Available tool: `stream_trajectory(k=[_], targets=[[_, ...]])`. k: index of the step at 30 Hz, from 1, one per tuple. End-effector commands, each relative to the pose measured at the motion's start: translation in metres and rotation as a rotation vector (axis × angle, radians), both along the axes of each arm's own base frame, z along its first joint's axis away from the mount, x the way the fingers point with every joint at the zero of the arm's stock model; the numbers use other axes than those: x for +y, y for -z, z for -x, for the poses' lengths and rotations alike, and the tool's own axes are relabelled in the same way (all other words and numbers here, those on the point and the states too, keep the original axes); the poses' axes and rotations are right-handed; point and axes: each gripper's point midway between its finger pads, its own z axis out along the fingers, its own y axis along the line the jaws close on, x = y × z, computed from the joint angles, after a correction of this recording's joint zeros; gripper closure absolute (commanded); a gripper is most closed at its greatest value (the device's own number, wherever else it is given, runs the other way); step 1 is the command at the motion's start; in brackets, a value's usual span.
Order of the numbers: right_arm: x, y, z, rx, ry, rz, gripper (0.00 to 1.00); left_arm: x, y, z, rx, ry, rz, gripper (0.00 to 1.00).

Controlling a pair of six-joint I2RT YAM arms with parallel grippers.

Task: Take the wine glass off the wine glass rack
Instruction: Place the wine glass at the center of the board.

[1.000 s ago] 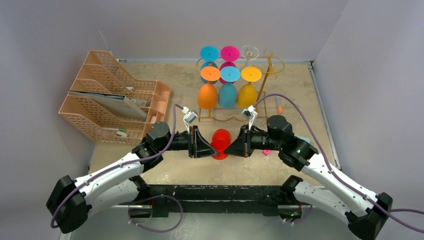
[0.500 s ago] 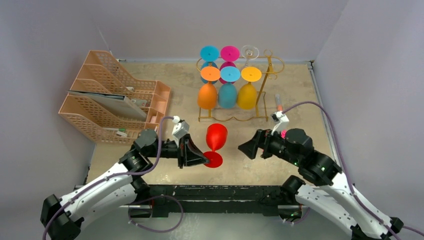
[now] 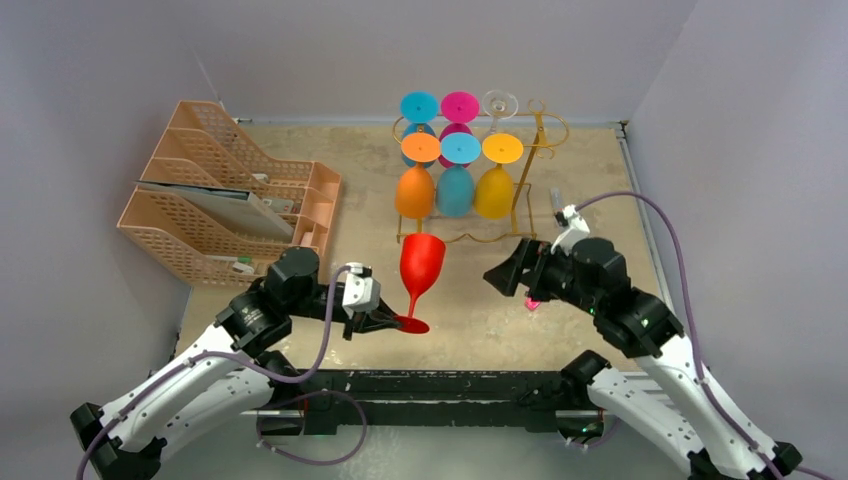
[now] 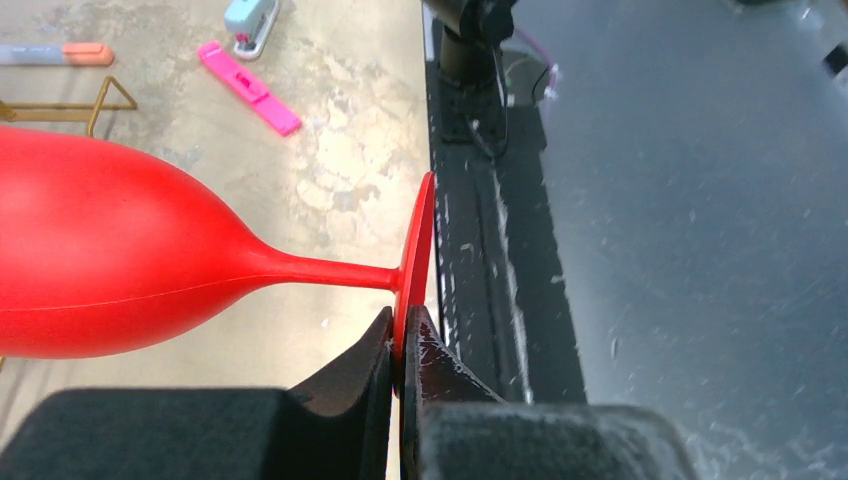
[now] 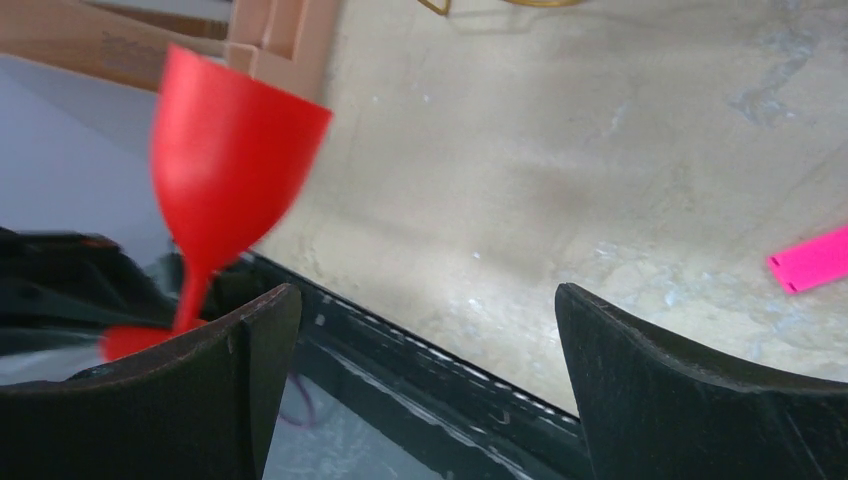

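A red wine glass (image 3: pixel 421 260) is off the rack, above the table's near middle, its bowl pointing away, about level. My left gripper (image 3: pixel 386 322) is shut on the rim of its flat foot (image 4: pixel 415 250), with the stem and bowl (image 4: pixel 120 260) sticking out to the left in the left wrist view. My right gripper (image 3: pixel 498 277) hangs open to the right of the glass, apart from it; between its fingers (image 5: pixel 425 310) is only table, with the red glass (image 5: pixel 230 170) beyond the left finger. The gold wine glass rack (image 3: pixel 541 135) stands at the back, with several coloured glasses hanging upside down.
Peach mesh file trays (image 3: pixel 230 200) stand at the left. A pink strip (image 4: pixel 250 88), a small pale blue stapler (image 4: pixel 250 18) and a tube with an orange cap (image 3: pixel 557 208) lie on the table's right side. The black base rail (image 3: pixel 430 385) runs along the near edge.
The right gripper let go of the red glass, opened wide and drew back to the right. The left gripper pulled the glass nearer and turned it, so the bowl now points away.
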Motion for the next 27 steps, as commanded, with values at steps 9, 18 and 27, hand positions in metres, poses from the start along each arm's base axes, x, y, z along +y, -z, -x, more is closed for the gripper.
stream_trajectory(k=[9,18,27], targets=[[0.031,-0.062,-0.037,0.035,-0.158,-0.435,0.03,0.021,0.028,-0.004,-0.276,0.066,-0.136,1.00],[0.049,-0.113,-0.007,-0.122,-0.503,-0.453,0.08,0.012,0.005,0.013,-0.390,0.247,-0.043,1.00],[0.055,-0.106,-0.007,-0.017,-0.613,-0.357,0.18,0.010,-0.010,0.018,-0.450,0.300,-0.003,1.00]])
